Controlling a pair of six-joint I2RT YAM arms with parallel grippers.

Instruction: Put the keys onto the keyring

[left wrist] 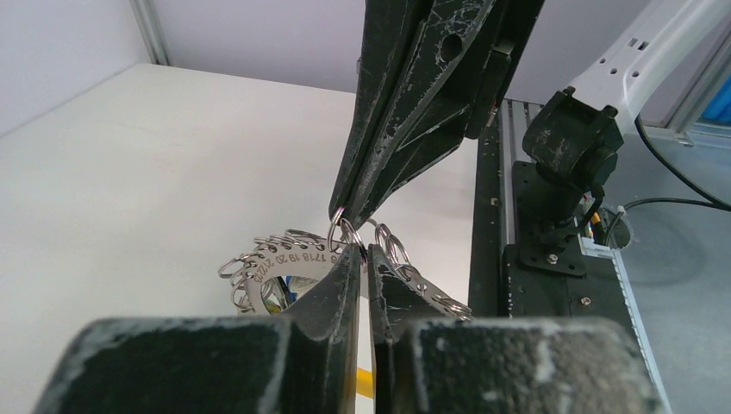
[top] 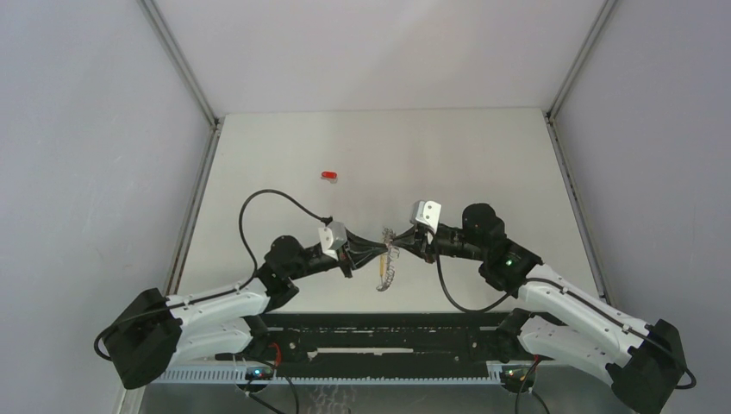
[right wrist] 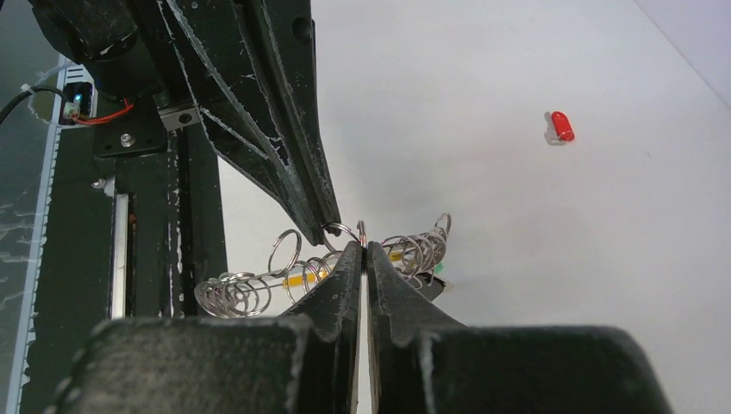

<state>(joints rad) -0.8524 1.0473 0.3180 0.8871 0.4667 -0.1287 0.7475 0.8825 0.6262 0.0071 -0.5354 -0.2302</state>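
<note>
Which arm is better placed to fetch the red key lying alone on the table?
Probably left: the red key lies on its side of the table, nearer the left gripper than the right gripper. Both pinch the keyring, though.

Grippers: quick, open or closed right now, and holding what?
Left gripper: closed, pinching the keyring.
Right gripper: closed, pinching the same keyring.

Pale grey walls (top: 78, 129) enclose a white table (top: 483, 155) with metal corner posts (top: 179, 60)
</note>
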